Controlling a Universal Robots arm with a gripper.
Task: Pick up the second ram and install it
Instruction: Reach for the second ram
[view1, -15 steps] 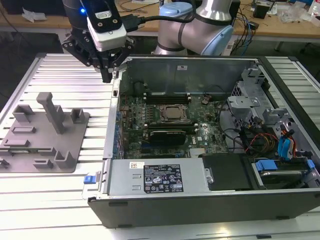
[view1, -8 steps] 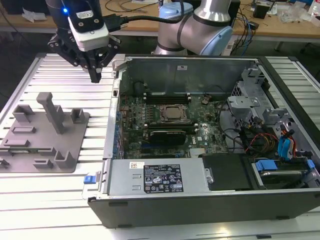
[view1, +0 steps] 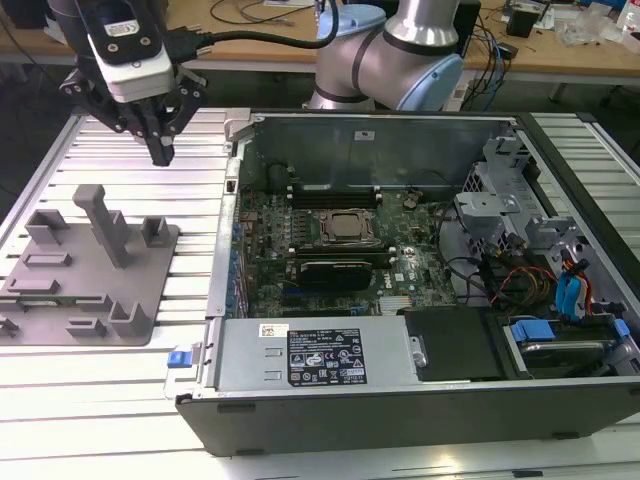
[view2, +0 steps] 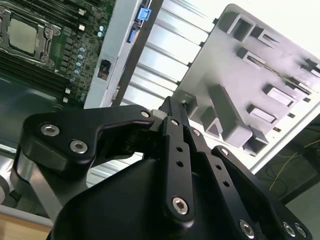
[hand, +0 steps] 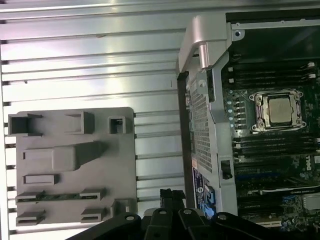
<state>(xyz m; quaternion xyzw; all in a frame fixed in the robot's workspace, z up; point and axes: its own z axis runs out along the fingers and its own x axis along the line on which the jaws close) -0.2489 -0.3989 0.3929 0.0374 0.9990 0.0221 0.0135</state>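
The second ram (hand: 60, 196) is a thin green stick lying edge-up in a pair of slots on the grey holder plate (hand: 120, 165). In the second wrist view the ram (view2: 294, 83) shows as a thin line across the plate's slots. My gripper (view1: 162, 150) hangs above the ribbed table, beyond the far edge of the holder plate (view1: 150, 300) and to the exterior view's left of the open computer case (view1: 232, 250). Its black fingers (view2: 173, 107) are pressed together with nothing between them. The gripper is apart from the ram.
The case's motherboard holds a silver processor (view1: 347, 227) with long black memory slots (view1: 335, 190) on both sides. A tall grey post (view1: 105, 225) rises from the holder plate. The case's metal wall (hand: 210, 100) stands beside the plate. The robot arm's base (view1: 385, 60) is behind the case.
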